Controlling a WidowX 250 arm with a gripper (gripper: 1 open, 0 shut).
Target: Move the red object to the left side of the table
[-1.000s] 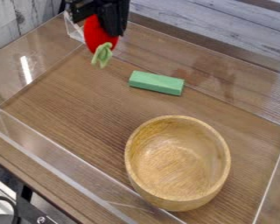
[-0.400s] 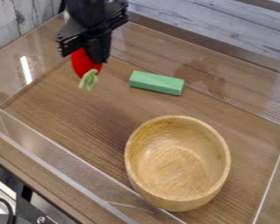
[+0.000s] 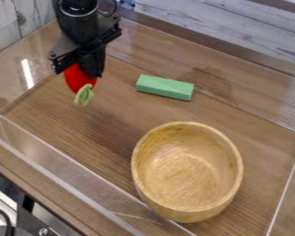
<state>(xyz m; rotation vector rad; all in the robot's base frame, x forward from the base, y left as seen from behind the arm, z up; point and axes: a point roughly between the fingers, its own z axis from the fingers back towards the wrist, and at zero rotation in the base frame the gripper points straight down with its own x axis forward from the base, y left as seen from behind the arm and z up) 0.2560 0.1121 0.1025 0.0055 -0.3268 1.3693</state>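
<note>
The red object [image 3: 74, 76], a small glossy strawberry toy with a green leafy end [image 3: 82, 95] hanging down, is held in my gripper [image 3: 78, 72], which is shut on it. It hangs a little above the brown wood-grain table [image 3: 100, 138], over the back left part. The black arm rises from the gripper to the top edge of the view and hides the upper part of the toy.
A flat green block [image 3: 164, 87] lies right of the gripper. A wooden bowl [image 3: 187, 170] stands at the front right. Clear acrylic walls [image 3: 64, 184] border the tabletop.
The gripper has carried the red object leftward and toward the front, and somewhat lower, away from the green block.
</note>
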